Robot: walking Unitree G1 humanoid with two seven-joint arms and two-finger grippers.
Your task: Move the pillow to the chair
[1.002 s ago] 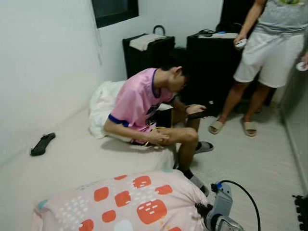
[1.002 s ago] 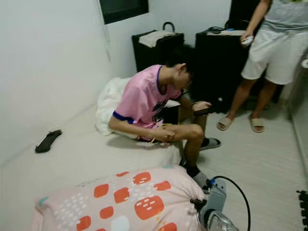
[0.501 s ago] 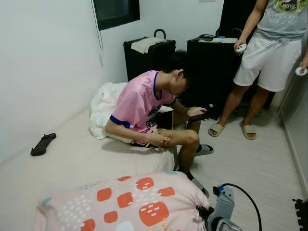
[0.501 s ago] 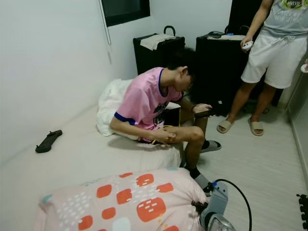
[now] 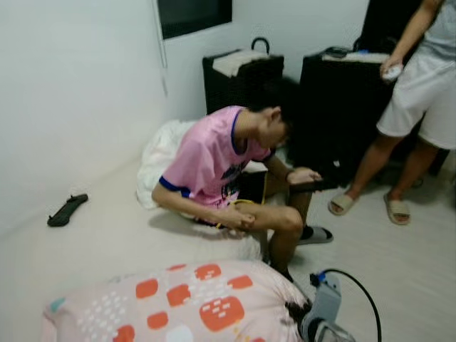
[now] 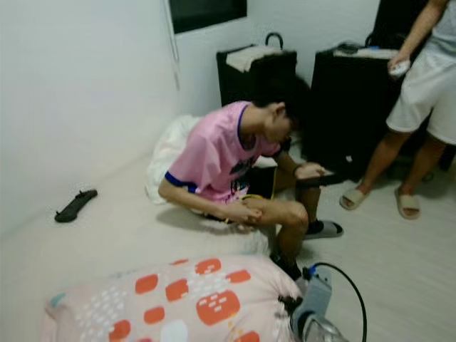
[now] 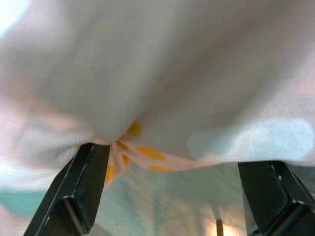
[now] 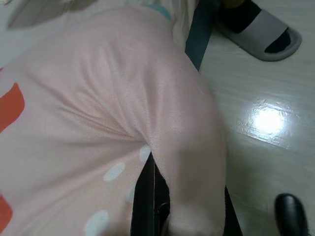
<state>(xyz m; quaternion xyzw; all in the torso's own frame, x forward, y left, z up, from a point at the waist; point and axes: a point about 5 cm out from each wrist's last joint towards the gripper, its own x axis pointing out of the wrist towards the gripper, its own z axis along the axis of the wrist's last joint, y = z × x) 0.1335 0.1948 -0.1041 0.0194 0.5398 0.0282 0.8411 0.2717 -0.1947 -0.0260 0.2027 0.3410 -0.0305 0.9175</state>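
In the left eye view, low in the frame, we carry the pillow [image 5: 178, 303]: pale pink, puffy, printed with orange blocks and white dashes. Our right gripper [image 5: 298, 312] presses into its lower-right end. Above centre, a person [image 5: 228, 164] in pink sits on the bed [image 5: 92, 235].

In the left wrist view, our left gripper [image 7: 172, 191] stands wide open, one finger [image 7: 81, 187] at a pinched fold with yellow marks.

In the right wrist view, our fingers [image 8: 150, 196] are sunk in the fabric at bottom centre; we cannot tell their spread.
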